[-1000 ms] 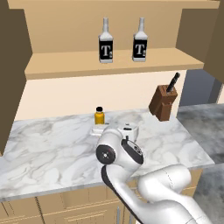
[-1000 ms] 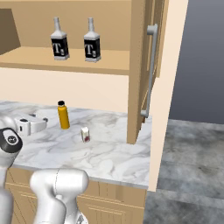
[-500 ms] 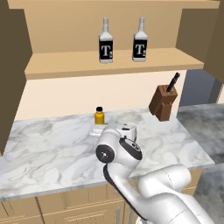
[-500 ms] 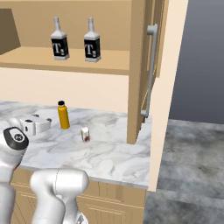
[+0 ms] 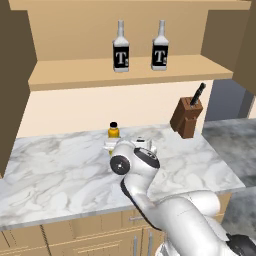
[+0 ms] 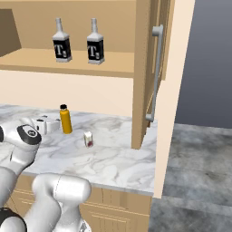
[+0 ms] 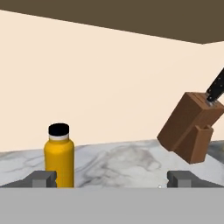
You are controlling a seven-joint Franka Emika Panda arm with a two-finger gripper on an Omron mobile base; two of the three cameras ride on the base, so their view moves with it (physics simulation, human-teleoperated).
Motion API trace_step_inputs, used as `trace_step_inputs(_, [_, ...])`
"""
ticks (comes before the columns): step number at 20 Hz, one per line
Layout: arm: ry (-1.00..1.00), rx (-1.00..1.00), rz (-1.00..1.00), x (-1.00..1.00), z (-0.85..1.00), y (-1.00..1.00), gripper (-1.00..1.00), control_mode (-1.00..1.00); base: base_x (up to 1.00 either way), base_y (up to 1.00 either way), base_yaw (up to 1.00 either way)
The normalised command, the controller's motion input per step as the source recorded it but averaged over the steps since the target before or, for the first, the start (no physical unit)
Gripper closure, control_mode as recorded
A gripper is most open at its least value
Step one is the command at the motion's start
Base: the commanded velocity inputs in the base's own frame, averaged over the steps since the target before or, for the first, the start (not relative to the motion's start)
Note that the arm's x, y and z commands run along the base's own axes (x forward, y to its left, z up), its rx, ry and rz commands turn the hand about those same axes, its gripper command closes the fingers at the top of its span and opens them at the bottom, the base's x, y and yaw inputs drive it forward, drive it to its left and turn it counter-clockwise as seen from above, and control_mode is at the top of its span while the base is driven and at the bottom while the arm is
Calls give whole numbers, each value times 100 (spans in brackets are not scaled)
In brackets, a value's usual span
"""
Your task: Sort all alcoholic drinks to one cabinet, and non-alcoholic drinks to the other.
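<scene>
Two alcoholic drinks, pale bottles [image 5: 120, 49] [image 5: 159, 47] with black "T" labels, stand side by side on the long shelf of the wide cabinet [image 5: 130, 76]. They also appear in the right base view [image 6: 62, 43] [image 6: 95, 44]. The non-alcoholic drink, an orange bottle [image 5: 114, 131] [image 6: 66, 120] with a black cap, stands upright on the marble counter. My gripper [image 6: 50, 124] [image 7: 112, 179] hovers low over the counter, open and empty. The orange bottle [image 7: 59, 157] stands just beyond its left fingertip [image 7: 43, 178]. The wide cabinet's door [image 6: 174, 68] with its grey bar handle [image 6: 156, 72] stands open.
A brown knife block [image 5: 187, 116] [image 7: 188, 127] with a black-handled knife stands at the counter's back right. A small white carton [image 6: 89, 139] sits on the counter [image 6: 113, 158] right of the orange bottle. My own arm's elbow [image 5: 131, 165] blocks part of the left base view.
The arm has crept toward the orange bottle, bringing the hand closer to it. The jaws have stayed wide open. The bottles have not moved.
</scene>
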Motion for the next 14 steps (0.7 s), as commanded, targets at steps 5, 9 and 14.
trace_step_inputs(5, [4,-1,0,30,-31,35,-100,-100,0,0,0])
trace_step_inputs(9, [1,0,0,28,-19,40,-100,-100,0,0,0])
trace_step_inputs(14, [1,0,0,29,-1,19,-100,-100,0,0,0])
